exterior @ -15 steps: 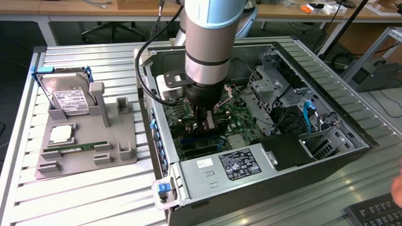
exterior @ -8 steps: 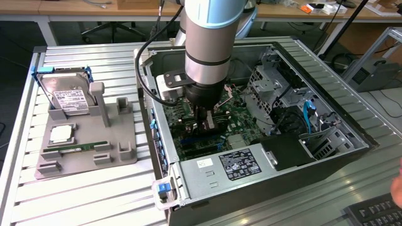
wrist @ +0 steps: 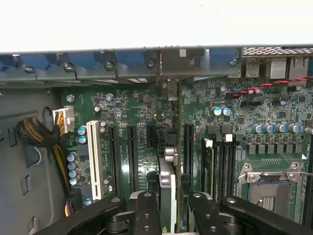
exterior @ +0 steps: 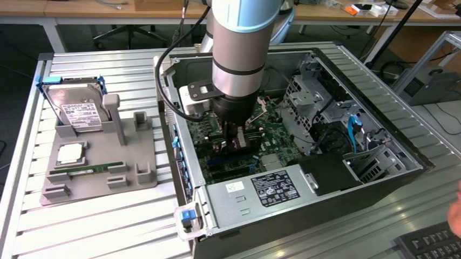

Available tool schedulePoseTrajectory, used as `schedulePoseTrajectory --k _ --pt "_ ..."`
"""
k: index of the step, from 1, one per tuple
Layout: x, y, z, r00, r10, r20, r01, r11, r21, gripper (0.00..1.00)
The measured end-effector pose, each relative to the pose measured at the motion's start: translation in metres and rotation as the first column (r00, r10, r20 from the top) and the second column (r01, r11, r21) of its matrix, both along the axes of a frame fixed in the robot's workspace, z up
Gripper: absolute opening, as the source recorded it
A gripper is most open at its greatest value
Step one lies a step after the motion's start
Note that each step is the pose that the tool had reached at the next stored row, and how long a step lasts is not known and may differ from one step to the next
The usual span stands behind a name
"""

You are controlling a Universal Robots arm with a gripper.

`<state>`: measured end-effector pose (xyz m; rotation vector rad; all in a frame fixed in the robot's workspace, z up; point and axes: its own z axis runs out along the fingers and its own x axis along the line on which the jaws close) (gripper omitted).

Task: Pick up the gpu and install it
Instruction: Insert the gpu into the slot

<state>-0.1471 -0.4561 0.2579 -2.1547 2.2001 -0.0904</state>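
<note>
The gpu (wrist: pixel 167 171), a slim card seen edge-on with small silver capacitors, stands upright between my gripper's black fingers (wrist: pixel 146 208). My gripper (wrist: pixel 169 198) is shut on it. The card lines up with the black expansion slots (wrist: pixel 132 156) of the green motherboard (wrist: pixel 274 112), and its end points toward the case's rear brackets (wrist: pixel 168 61). Whether its lower edge sits in a slot I cannot tell. In the exterior view my gripper (exterior: pixel 235 136) reaches down into the open PC case (exterior: pixel 374 178), holding the dark gpu (exterior: pixel 240 145) just over the motherboard (exterior: pixel 272 125).
A white slot (wrist: pixel 95 159), a yellow-black cable bundle (wrist: pixel 41 137) and the CPU socket (wrist: pixel 271 183) flank the card. The power supply (exterior: pixel 266 189) and drive cage (exterior: pixel 310 100) crowd the case. On the exterior view's left, a grey fixture (exterior: pixel 137 178) holds a hard drive (exterior: pixel 79 110), a CPU (exterior: pixel 70 154) and a RAM stick (exterior: pixel 86 170).
</note>
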Motion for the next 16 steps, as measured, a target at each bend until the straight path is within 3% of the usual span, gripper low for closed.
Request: schedulePoseTrajectory --k 16 --pt "0.0 0.0001 -0.0025 1.0 0.006 0.0 -0.006 1.0 0.0 0.27"
